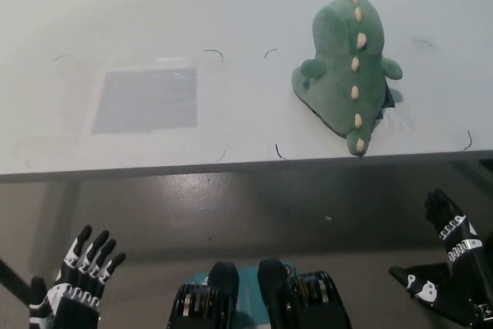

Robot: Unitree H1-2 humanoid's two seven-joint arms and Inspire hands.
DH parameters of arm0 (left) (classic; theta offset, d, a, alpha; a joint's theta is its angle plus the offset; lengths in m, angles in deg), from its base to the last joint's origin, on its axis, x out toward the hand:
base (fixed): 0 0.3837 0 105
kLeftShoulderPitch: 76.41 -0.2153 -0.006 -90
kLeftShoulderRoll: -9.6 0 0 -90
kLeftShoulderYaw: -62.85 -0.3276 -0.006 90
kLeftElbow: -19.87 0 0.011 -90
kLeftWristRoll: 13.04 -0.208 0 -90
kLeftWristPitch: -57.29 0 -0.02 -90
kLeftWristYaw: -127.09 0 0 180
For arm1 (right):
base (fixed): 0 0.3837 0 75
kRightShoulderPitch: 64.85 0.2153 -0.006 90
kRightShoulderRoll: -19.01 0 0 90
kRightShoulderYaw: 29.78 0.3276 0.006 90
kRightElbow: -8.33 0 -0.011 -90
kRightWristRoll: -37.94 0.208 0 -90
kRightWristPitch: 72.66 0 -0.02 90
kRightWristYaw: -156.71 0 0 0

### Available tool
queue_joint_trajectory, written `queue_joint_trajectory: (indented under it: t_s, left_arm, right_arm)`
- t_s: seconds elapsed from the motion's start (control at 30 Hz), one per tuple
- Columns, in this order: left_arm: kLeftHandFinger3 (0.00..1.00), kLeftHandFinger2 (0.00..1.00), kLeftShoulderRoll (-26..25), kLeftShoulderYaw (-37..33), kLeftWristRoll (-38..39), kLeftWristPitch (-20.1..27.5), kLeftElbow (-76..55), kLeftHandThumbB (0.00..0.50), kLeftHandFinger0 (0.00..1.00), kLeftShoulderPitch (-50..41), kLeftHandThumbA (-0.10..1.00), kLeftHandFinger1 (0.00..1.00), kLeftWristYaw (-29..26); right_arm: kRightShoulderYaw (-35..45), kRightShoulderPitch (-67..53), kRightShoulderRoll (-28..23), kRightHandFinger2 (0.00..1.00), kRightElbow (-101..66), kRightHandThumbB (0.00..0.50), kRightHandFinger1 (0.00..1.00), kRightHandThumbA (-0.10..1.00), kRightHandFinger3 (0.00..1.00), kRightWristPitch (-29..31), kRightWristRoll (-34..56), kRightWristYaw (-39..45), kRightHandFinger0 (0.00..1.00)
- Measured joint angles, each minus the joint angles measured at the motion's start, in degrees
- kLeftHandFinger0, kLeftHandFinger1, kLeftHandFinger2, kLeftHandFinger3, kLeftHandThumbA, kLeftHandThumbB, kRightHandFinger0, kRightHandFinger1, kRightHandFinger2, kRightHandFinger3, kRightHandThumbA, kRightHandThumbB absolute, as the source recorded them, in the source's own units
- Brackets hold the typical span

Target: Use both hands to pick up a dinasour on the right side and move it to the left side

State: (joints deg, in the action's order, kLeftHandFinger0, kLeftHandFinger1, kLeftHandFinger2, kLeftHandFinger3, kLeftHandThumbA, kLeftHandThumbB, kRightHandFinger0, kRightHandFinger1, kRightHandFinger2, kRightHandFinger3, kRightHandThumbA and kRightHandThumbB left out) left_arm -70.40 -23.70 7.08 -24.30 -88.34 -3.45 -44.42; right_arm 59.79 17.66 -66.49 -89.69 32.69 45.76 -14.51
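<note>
A green plush dinosaur with a row of cream spikes down its back lies on the right part of the white table, its tail reaching the front edge. My left hand hangs at the lower left, below the table's edge, with its fingers spread and nothing in it. At the lower right my right hand is likewise open, fingers apart. Both hands are well short of the dinosaur and over the floor.
A grey rectangular patch marks the table's left part. Small dark curved marks dot the tabletop. The table's front edge runs across the middle of the picture, with glossy grey floor below it.
</note>
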Motion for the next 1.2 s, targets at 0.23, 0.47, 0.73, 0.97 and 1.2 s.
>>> queue_joint_trajectory:
  t_s: [0.23,0.47,0.73,0.97,1.2]
  left_arm:
    - [1.00,1.00,-1.1,0.3,-0.2,0.2,-0.8,0.266,1.00,1.3,1.00,1.00,0.4]
    - [1.00,1.00,-3.5,1.9,-0.1,-1.5,-5.9,0.309,1.00,9.3,1.00,1.00,0.0]
    - [1.00,1.00,-5.3,2.8,-0.7,-7.9,-8.3,0.362,1.00,26.0,1.00,1.00,-1.6]
    - [1.00,1.00,-5.3,2.0,-1.6,-14.9,-8.2,0.468,1.00,35.1,1.00,1.00,-2.8]
    - [1.00,1.00,-5.3,0.6,-4.0,-20.3,-4.2,0.460,1.00,46.2,1.00,1.00,-4.1]
  right_arm:
    - [0.2,-0.1,0.0,1.00,-1.4,0.180,1.00,1.00,1.00,0.2,0.4,0.0,1.00]
    - [2.1,4.9,-0.6,1.00,-4.3,0.209,1.00,1.00,1.00,0.0,0.9,-0.1,1.00]
    - [3.5,14.3,-0.9,1.00,-5.1,0.276,1.00,1.00,1.00,-1.4,1.6,-0.3,1.00]
    - [3.9,19.1,-1.0,1.00,-5.6,0.321,1.00,0.96,1.00,-3.5,1.6,-0.4,1.00]
    - [4.8,28.2,-1.5,1.00,-5.3,0.322,1.00,0.97,1.00,-7.6,1.6,-0.6,1.00]
